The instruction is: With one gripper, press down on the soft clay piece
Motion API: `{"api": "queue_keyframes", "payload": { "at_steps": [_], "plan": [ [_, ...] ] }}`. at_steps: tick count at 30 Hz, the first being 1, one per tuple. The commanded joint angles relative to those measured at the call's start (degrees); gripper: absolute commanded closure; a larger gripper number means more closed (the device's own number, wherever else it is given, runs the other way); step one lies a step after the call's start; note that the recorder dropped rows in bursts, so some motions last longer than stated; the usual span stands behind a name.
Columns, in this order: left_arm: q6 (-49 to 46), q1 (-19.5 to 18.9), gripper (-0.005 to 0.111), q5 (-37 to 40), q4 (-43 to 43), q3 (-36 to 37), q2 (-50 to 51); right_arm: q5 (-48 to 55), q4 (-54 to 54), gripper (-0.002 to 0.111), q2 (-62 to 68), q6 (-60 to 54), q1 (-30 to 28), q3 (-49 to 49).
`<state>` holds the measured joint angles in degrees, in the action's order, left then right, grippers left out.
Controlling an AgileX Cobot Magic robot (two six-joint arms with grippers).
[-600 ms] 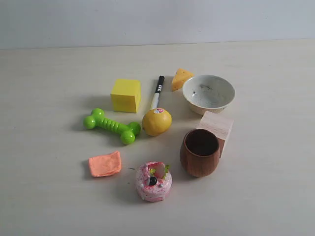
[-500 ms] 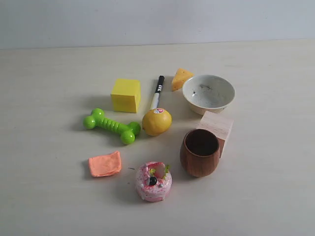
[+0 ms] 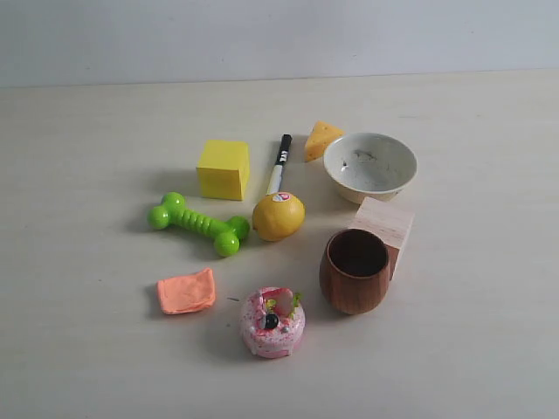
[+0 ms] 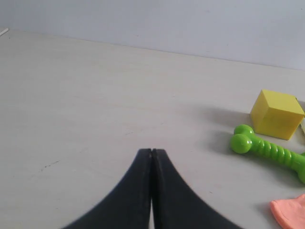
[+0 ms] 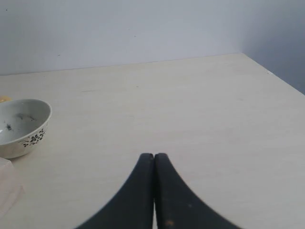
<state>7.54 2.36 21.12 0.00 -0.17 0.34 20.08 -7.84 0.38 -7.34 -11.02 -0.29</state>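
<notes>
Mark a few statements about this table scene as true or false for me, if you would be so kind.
1. The soft clay piece lies flat on the table with no gripper on it. True.
2. Both grippers are open. False: the left gripper and the right gripper are each shut and empty.
3. The yellow cube sits on top of the green dumbbell toy. False: it stands on the table beside the toy, apart from it.
4. The wooden cup stands upright. True.
5. The marker lies inside the bowl. False: it lies on the table between cube and bowl.
</notes>
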Motion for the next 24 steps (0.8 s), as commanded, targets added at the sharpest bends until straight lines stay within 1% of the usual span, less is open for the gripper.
{"api": "queue_keyframes", "payload": {
  "at_steps": [1, 10, 12, 18, 20, 24],
  "plan": [
    [0.03, -0.11, 0.107, -0.2, -0.57, 0.17, -0.34, -0.71, 0.28, 0.108, -0.38, 0.01, -0.25, 0.29],
    [0.03, -0.11, 0.107, -1.23, -0.57, 0.17, -0.34, -0.71, 0.28, 0.108, -0.38, -0.13, -0.25, 0.29],
    [0.03, -0.11, 0.107, -3.61, -0.57, 0.17, -0.34, -0.71, 0.28, 0.108, -0.38, -0.13, -0.25, 0.29],
    [0.03, -0.11, 0.107, -15.92, -0.57, 0.17, -0.34, -0.71, 0.28, 0.108, -0.38, -0.03, -0.25, 0.29],
    [0.03, -0.11, 0.107, -17.16, -0.57, 0.17, -0.34, -0.71, 0.28, 0.108, -0.38, -0.03, -0.25, 0.29],
    [-0.1, -0.11, 0.107, -16.95, -0.57, 0.17, -0.34, -0.71, 0.28, 0.108, -0.38, -0.03, -0.25, 0.29]
  ]
}}
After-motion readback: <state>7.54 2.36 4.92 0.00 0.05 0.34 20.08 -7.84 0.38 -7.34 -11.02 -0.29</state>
